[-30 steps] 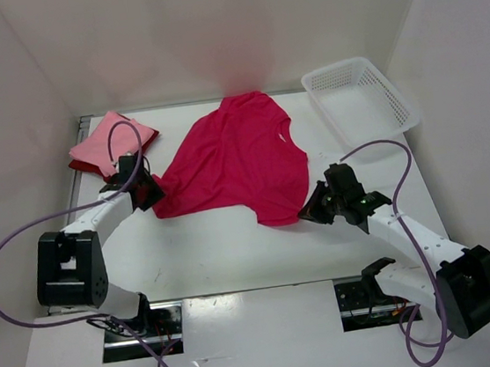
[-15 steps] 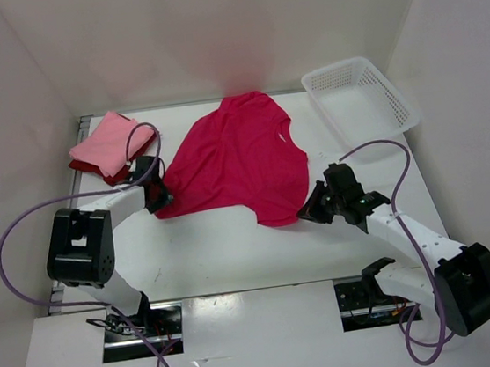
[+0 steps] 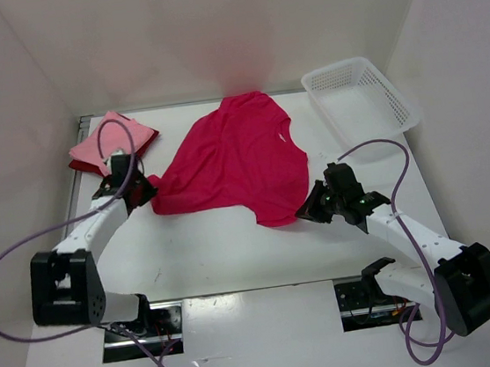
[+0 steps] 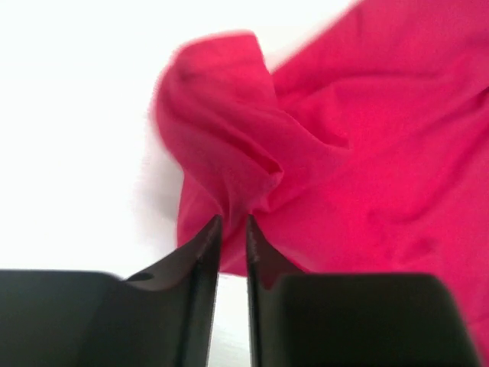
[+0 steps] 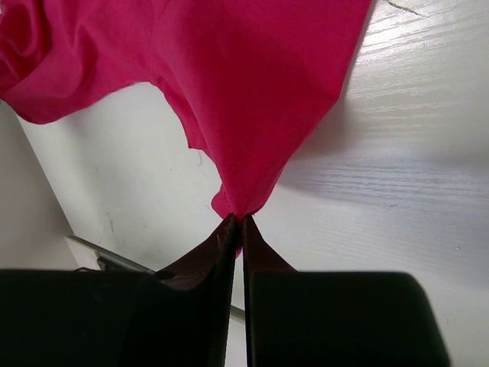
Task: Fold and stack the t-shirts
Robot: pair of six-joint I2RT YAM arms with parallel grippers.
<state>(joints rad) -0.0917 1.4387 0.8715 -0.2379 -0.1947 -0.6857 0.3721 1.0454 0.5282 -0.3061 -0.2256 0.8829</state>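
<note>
Near edge: both arm bases sit on the white table (image 3: 235, 255), each arm reaching inward. Right gripper (image 3: 312, 208) is low over the table at the near-right corner of the magenta-crimson t-shirt (image 3: 234, 163). In the right wrist view, the right gripper (image 5: 238, 222) has its fingers pressed together on the cloth, and the magenta-crimson t-shirt (image 5: 252, 84) is drawn down to a point at the tips. Left gripper (image 3: 146, 193) is a little farther in, at the shirt's left corner. In the left wrist view, the left gripper (image 4: 233, 222) has its fingers nearly together with only a narrow slit between them. A bunched fold of the magenta-crimson t-shirt (image 4: 344, 176) is pinched at the tips and rises in a crumpled peak. The shirt itself lies spread mid-table between the two grippers, mostly flat, and reaches towards the back wall. Far left corner: light pink t-shirt (image 3: 103, 145), folded, lying on top of the dark red t-shirt (image 3: 82, 167), whose edge shows beneath it; the stack is just beyond the left gripper. Far right corner: white lattice basket (image 3: 324, 112), apart from the spread shirt.
</note>
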